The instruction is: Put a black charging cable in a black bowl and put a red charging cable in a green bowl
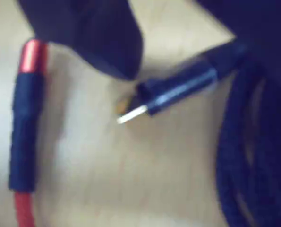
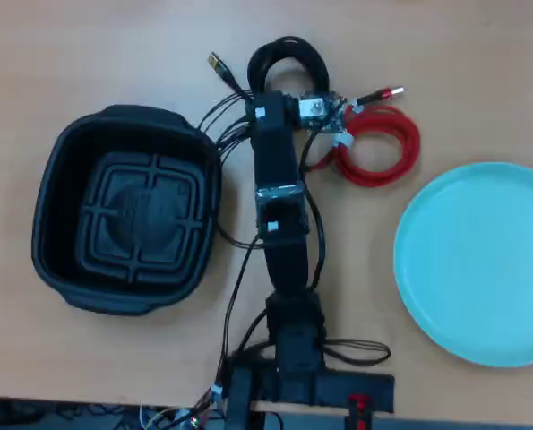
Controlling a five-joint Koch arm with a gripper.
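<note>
In the blurred wrist view my gripper [image 1: 180, 54] is open, one dark finger [image 1: 100, 40] at upper left and the other at the top right corner. The black charging cable's small plug [image 1: 175, 90] lies on the table in the gap below them, and its cord [image 1: 244, 156] runs down the right. The red charging cable [image 1: 27, 118] lies at the left edge. From overhead, the black charging cable [image 2: 288, 61] is coiled just beyond the arm's head and the red charging cable [image 2: 384, 148] is right of it. The black bowl [image 2: 60, 210] is left and the green bowl [image 2: 481, 260] right.
The arm [image 2: 279, 179] stretches up the middle of the wooden table from its base [image 2: 293, 381] at the bottom edge. Its own loose black wires [image 2: 235, 269] trail beside it toward the black bowl. Both bowls hold nothing.
</note>
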